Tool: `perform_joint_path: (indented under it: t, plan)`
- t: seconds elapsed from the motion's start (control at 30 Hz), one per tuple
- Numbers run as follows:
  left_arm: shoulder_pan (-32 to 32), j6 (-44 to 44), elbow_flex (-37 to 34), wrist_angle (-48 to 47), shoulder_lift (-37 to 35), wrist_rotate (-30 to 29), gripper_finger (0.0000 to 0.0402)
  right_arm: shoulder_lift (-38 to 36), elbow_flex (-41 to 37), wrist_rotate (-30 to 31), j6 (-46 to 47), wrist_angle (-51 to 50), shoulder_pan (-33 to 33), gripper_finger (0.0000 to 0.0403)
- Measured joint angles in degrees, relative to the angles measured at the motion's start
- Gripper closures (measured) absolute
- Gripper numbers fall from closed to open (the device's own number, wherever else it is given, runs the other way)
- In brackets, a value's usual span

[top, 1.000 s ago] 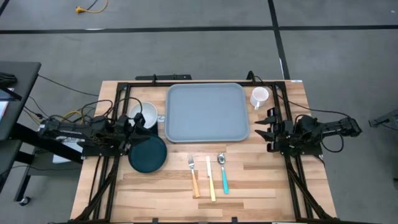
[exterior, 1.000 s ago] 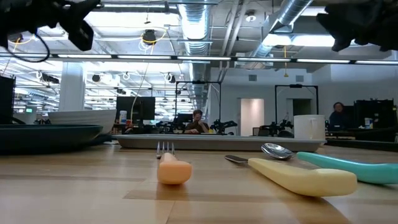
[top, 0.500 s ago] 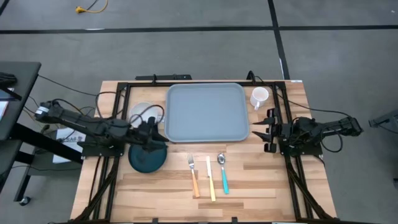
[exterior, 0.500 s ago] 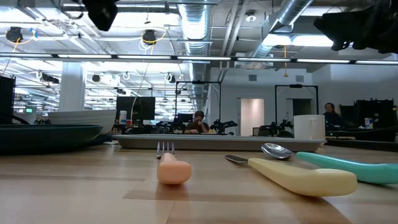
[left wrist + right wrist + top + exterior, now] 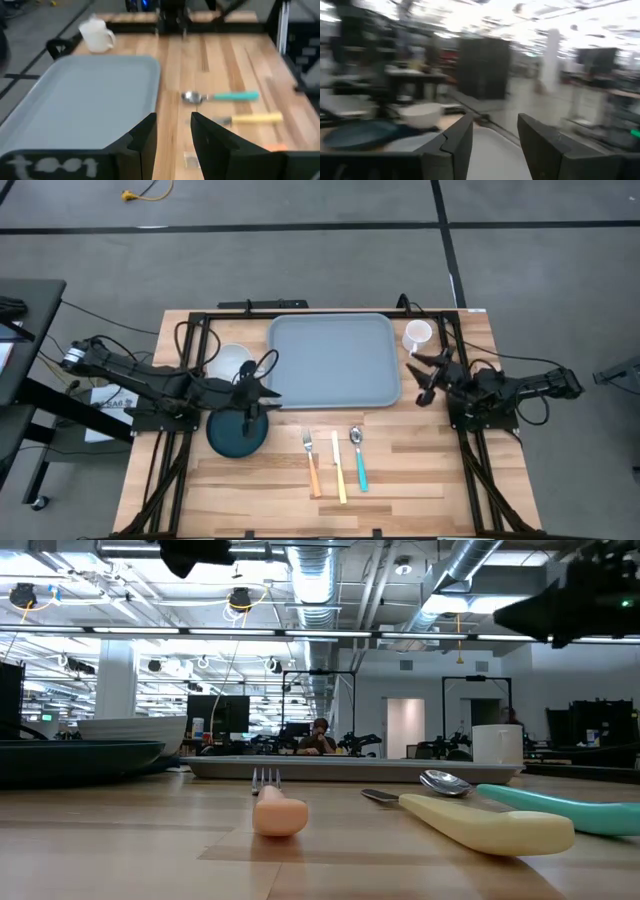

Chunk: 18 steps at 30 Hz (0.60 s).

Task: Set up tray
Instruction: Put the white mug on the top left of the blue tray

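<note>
The tray (image 5: 333, 361) lies alone at the table's far middle. Left to right: one bowl (image 5: 230, 362), one plate (image 5: 237, 434) partly hidden under the left gripper (image 5: 268, 392), fingers apart; three utensils; one mug (image 5: 417, 335); right gripper (image 5: 424, 379), fingers apart, empty.

A robotics lab: exposed ceiling ducts (image 5: 310, 575), workstation rows, wooden table (image 5: 420, 470).

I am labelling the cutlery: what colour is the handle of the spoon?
The spoon has a teal handle; the high view shows it best.
</note>
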Motion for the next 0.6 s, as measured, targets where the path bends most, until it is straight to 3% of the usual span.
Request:
perform_joint_path:
  t: [0.1, 0.23, 0.4, 0.6]
  plan:
    - [0.9, -0.48, -0.02, -4.28, -1.8, 3.65, 0.0294, 1.38, 5.09, 5.63, -1.56, -3.72, -0.02, 0.0253]
    - [2.25, -1.73, -0.02, -7.73, -6.11, 2.19, 0.0294, 5.31, 15.97, 11.41, -0.26, -14.27, -1.15, 0.0253]
    - [3.27, -0.82, 0.03, -7.94, -11.22, 0.75, 0.0294, 15.23, 33.02, 12.16, 9.02, -34.3, -5.83, 0.0253]
    - [3.42, -1.12, 0.03, -7.97, -13.45, 0.66, 0.0294, 29.35, 49.93, 9.76, 24.29, -53.77, -15.88, 0.0253]
